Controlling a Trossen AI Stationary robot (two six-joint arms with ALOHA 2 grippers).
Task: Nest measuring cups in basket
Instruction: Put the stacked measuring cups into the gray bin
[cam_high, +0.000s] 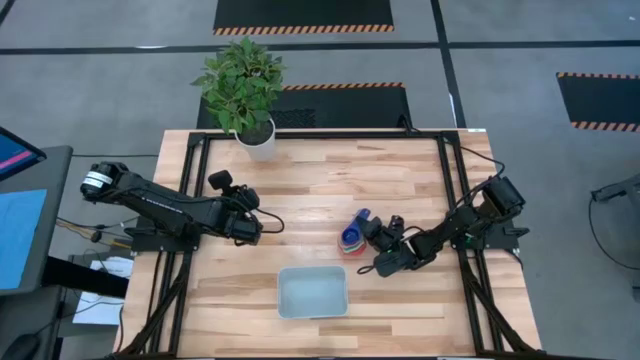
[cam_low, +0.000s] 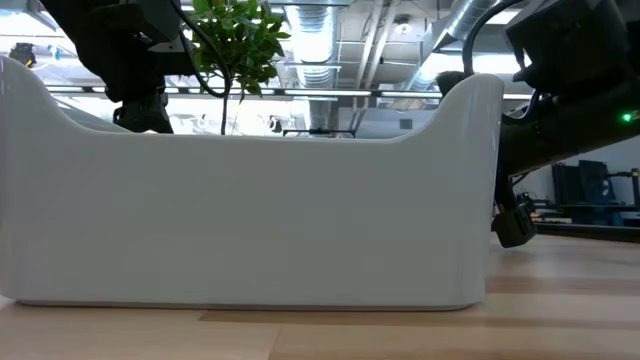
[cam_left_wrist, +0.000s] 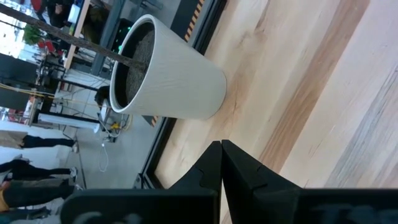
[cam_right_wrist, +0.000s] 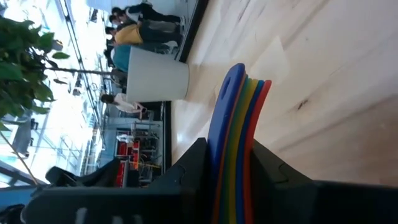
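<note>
Left gripper (cam_high: 258, 226) idles at 9 o'clock, fingers pressed together, holding nothing. The shallow pale grey-blue plastic basket (cam_high: 313, 293) sits at 6 o'clock. At 3 o'clock, the right gripper (cam_high: 377, 236) pinches the stacked handles of the nested coloured plastic measuring cups (cam_high: 353, 237); a loose pinch could fan and drop them

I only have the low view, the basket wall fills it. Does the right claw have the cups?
Observer: Yes. The right claw is shut on the handles of the nested measuring cups.
Operator: Where's the stack?
Observer: On the table, beyond the basket and slightly right, not in it.
Operator: Basket contents?
Observer: Nothing visible inside from above.
Operator: Left claw?
Observer: The left claw is shut, empty, parked left, facing the white plant pot.
</note>
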